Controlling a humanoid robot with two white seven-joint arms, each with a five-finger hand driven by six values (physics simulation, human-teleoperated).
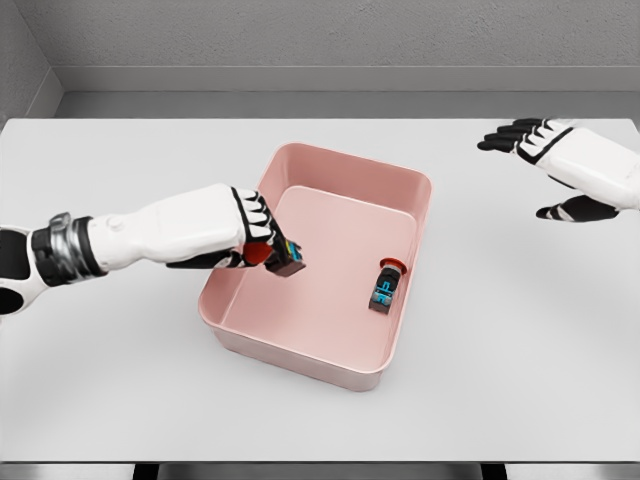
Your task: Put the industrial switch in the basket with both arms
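With the left hand (255,240) curled around a dark, red-capped industrial switch (283,256) just inside the left wall of the pink rectangular plastic basket (352,172), lower it before releasing, clear of the second switch (386,284) by the right wall, while the right hand (545,150) hovers open near the table's far right edge.

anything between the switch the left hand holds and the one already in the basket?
No. Head view shows only bare basket floor between the held switch in the left hand and the loose switch.

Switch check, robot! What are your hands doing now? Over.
Left hand shut on a switch over the pink basket. Right hand open, off to the side. Another switch already inside. Nothing blocking.
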